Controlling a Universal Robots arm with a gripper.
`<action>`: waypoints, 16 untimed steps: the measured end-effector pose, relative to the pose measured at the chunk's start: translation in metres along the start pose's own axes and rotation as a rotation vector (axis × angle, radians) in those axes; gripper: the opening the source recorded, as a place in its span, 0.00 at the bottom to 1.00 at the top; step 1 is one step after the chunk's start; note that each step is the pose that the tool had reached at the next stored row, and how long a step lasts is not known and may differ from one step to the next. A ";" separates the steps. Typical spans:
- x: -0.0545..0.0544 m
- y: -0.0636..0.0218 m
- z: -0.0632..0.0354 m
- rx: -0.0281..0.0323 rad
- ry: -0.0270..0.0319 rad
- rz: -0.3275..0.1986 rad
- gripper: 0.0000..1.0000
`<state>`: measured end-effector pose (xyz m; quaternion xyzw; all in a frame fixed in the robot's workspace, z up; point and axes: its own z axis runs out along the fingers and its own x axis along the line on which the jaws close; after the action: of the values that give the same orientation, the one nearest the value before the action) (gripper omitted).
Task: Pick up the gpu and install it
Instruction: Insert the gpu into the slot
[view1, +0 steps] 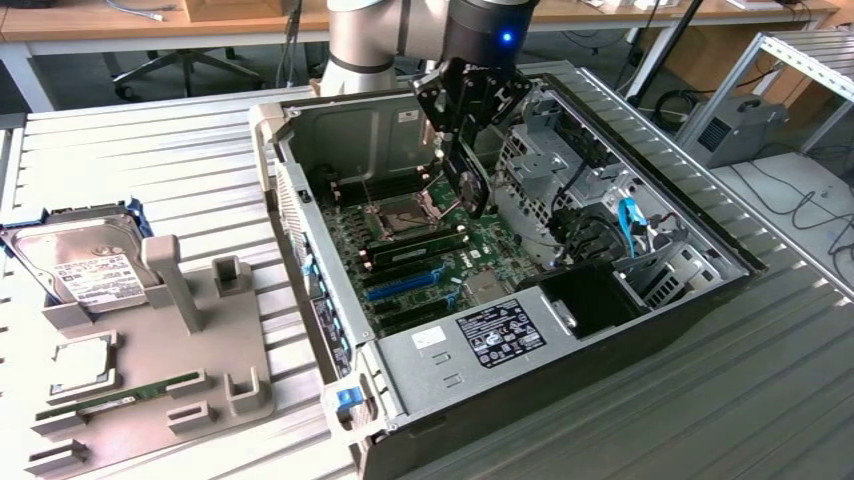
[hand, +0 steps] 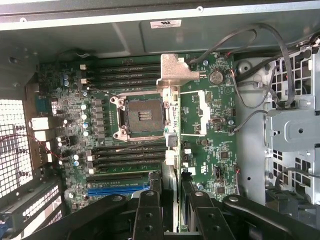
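**Figure: card held over an open chassis; hazards of the insertion.**

A ribbed grey metal table (view1: 747, 400) carries a large black and silver computer case (view1: 561, 400), lying on its side with the panel off. Its floor is a green motherboard (view1: 447, 265) (hand: 210, 130).

The silver-jointed robot arm (view1: 363, 40) reaches in from above. Its black two-fingered gripper (view1: 470, 125) (hand: 171, 200) stands mostly closed, clamped across the gpu (view1: 470, 185) (hand: 175, 75). This is a flat dark card with a silver metal end bracket. It hangs edge-down above the board, clear of it, beside the square metal CPU socket (view1: 400, 215) (hand: 140, 115).

The blue expansion slots (view1: 407, 283) (hand: 117, 190) lie nearby and are unoccupied.

Judged hazards:
- If the card's edge meets the board off the line of a slot, downward force would load the board and the connector rather than seat the card.
- The open socket is close, so a sideways drift could strike it.
- The bracket may catch the grey chassis wall (hand: 100, 35) if the card descends tilted.
- A narrow grip lets the card pivot between the fingers under resistance.
- The loose grey cables (hand: 260, 60) near the drive cage could snag the gripper.
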<state>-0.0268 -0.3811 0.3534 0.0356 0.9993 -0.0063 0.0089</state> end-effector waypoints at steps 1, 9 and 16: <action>0.000 0.0000 0.0000 -0.0002 -0.0001 -0.007 0.26; 0.000 0.0000 0.0000 -0.0008 -0.0005 -0.045 0.26; 0.000 0.0000 0.0000 -0.0016 -0.0010 -0.081 0.26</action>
<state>-0.0268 -0.3811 0.3534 -0.0051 0.9999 -0.0059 0.0092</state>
